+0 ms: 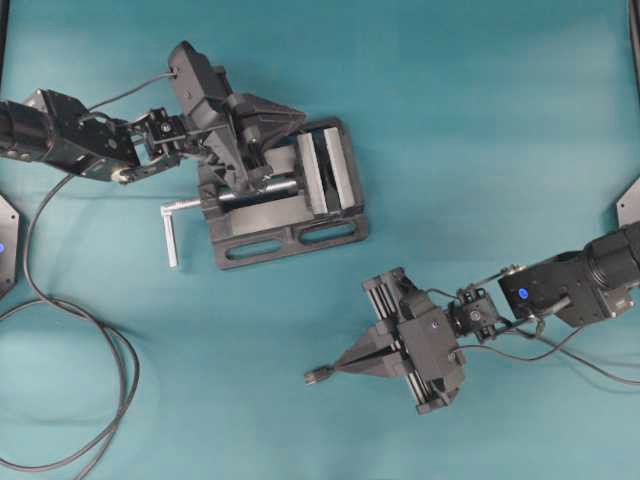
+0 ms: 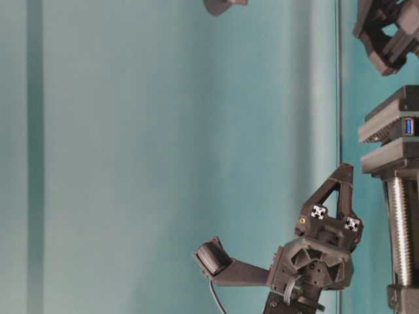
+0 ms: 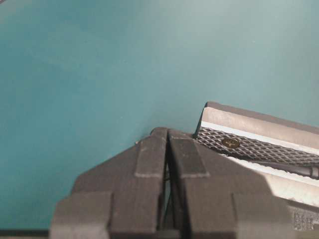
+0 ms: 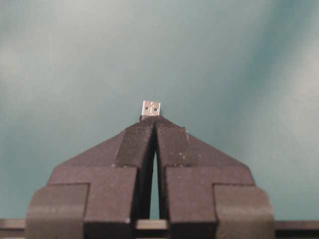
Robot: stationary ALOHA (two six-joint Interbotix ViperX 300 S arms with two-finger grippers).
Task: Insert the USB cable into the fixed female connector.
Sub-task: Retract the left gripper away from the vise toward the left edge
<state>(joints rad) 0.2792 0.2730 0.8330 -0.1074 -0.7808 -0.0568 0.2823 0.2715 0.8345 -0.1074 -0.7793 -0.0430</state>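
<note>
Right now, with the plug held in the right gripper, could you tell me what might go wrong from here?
The right gripper pinches the plug only at its rear, so it could twist or slip on contact. The socket in the vise is small, so misalignment could jam it. The left gripper hangs over the vise and could obstruct the approach.

So the vise [image 1: 290, 195] sits on the table [image 1: 480, 120]; left claw [image 1: 262, 122] hangs over its top-left side, right claw [image 1: 358, 365] well below-right of it, USB cable [image 1: 318, 376] plug poking out.
</note>
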